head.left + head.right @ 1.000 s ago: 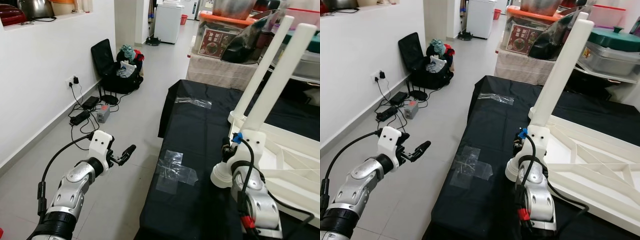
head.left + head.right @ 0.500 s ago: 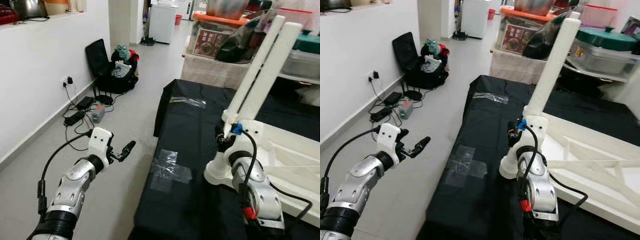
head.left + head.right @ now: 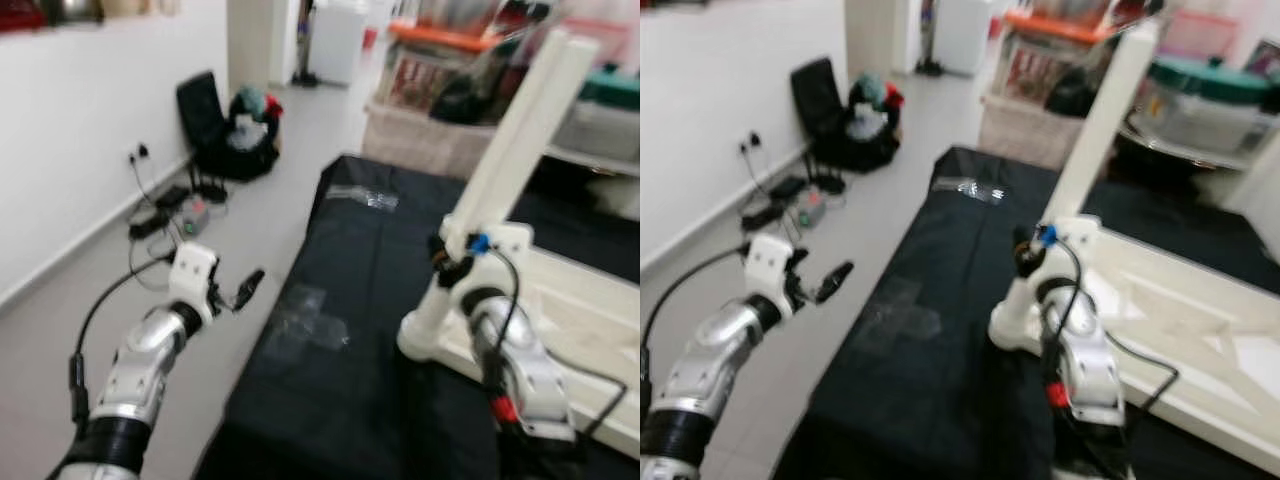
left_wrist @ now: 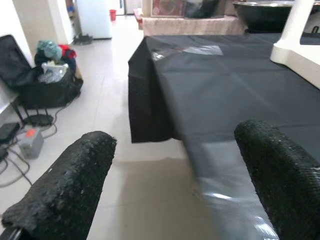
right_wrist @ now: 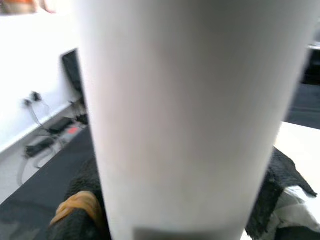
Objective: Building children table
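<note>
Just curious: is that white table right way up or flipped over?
Flipped over. The white table lies on the black cloth, its leg pointing upward, gripped by the right claw.

We see a white table leg (image 3: 520, 135) rising from the white frame (image 3: 1180, 330), both plain and unpatterned. The surface (image 3: 370, 300) is covered in black cloth with patches of clear, shiny tape (image 3: 305, 325). Our arms are silver; the left tool (image 3: 240, 292) has black fingers (image 4: 65, 190) with a rough, grainy texture. A blue clip (image 3: 478, 243) and a red tag (image 3: 1057, 397) mark the right arm's black cable. The floor (image 3: 250, 200) is pale grey, the wall (image 3: 90, 130) white, and a black bag (image 3: 225, 135) sits by it
</note>
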Controlling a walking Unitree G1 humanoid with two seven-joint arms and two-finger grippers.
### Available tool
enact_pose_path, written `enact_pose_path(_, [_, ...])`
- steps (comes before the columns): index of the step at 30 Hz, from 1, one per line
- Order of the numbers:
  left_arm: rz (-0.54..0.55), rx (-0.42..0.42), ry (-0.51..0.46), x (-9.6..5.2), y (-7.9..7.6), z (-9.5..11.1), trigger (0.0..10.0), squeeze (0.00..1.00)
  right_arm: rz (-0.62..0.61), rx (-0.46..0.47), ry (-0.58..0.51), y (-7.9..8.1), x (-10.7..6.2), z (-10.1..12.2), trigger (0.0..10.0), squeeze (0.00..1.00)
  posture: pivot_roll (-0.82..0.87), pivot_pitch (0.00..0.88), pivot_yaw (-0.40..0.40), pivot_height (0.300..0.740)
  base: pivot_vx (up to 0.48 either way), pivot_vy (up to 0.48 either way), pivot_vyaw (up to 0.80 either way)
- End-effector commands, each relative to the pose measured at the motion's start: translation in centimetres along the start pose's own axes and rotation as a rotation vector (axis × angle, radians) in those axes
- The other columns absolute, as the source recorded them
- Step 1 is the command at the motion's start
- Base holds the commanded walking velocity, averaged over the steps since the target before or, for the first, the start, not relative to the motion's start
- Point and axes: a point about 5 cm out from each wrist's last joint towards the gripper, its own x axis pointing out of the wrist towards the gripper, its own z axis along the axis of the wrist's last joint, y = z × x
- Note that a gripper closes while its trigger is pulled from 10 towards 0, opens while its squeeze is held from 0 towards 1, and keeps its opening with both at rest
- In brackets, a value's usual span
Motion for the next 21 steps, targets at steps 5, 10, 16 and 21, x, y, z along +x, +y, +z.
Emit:
enact_pose_path(5, [-0.017,-0.008,0.013,0.0,-0.2,-0.3,10.0,0.0,-0.072,-0.003,0.028,-1.9,-0.4,-0.7,10.0,0.0,0.05,0.0,-0.114,0.74,0.0,-0.48,0.0])
enact_pose_path(10, [-0.021,-0.006,0.017,0.1,-0.2,-0.4,10.0,0.0,-0.077,-0.007,0.034,-2.3,-0.5,-0.9,10.0,0.0,0.05,0.0,-0.109,0.74,0.0,-0.48,0.0])
enact_pose_path(16, [-0.023,-0.004,0.019,0.3,-0.3,-0.4,10.0,0.0,-0.093,-0.013,0.033,-2.9,-0.6,-0.8,10.0,0.0,0.05,0.0,-0.105,0.74,0.0,-0.48,0.0])
enact_pose_path(21, [-0.024,-0.005,0.018,0.3,-0.3,-0.3,10.0,0.0,-0.092,-0.018,0.033,-3.2,-0.5,-0.8,10.0,0.0,0.05,0.0,-0.105,0.74,0.0,-0.48,0.0])
